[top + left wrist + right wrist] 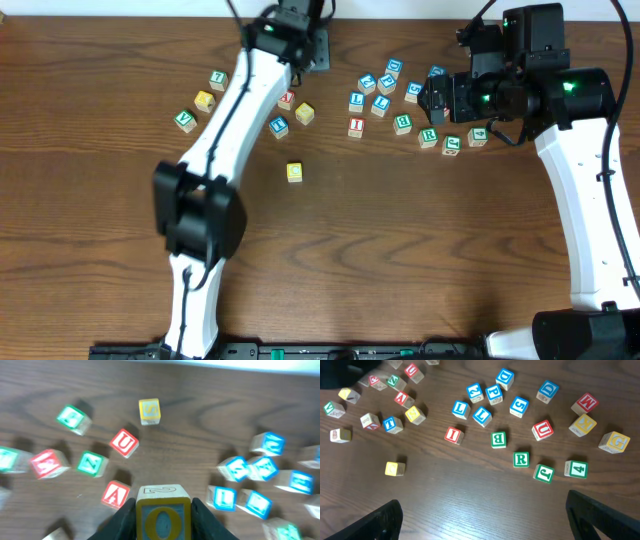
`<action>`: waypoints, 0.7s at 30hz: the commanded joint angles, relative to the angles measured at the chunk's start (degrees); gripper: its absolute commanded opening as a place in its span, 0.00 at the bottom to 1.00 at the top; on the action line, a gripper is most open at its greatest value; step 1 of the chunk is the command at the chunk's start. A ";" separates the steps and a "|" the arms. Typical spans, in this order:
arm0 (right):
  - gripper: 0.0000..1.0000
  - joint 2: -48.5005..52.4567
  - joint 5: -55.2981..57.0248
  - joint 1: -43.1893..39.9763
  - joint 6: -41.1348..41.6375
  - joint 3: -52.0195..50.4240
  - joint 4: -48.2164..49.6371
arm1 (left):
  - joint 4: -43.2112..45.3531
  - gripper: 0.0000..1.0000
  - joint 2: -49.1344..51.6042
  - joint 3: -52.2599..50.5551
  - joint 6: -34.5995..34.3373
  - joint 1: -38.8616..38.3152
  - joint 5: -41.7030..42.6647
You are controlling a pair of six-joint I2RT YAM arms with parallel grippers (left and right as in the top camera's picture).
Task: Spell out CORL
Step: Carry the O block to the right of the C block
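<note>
In the left wrist view my left gripper (163, 506) is shut on a yellow-edged "O" cube (163, 519), held off the table above a red "A" cube (116, 494). In the overhead view that gripper (312, 50) is at the far edge of the table, and the O cube is hidden there. A yellow-topped cube (294, 172) (395, 468) lies alone in the middle. The green "R" cube (521, 459) (428, 136) and two blue "L" cubes (461, 409) (482, 415) lie in the right cluster. My right gripper (485, 515) (432, 97) hangs open over bare wood near that cluster.
Many other letter cubes are scattered at the back: a left group around a green one (185, 121) and a yellow one (204, 101), and a right group with a green "4" (576, 468), a "J" (543, 473) and a red "U" (542, 429).
</note>
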 commanded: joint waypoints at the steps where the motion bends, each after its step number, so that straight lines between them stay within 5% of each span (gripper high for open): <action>1: 0.99 -0.09 -0.57 -0.28 -0.44 1.33 -0.20 | -3.78 0.30 -5.51 0.96 0.92 -0.13 -0.70; 21: 0.99 -0.09 -0.57 -0.28 -0.44 1.33 -0.20 | -26.73 0.31 -9.88 -6.64 0.04 -6.91 5.16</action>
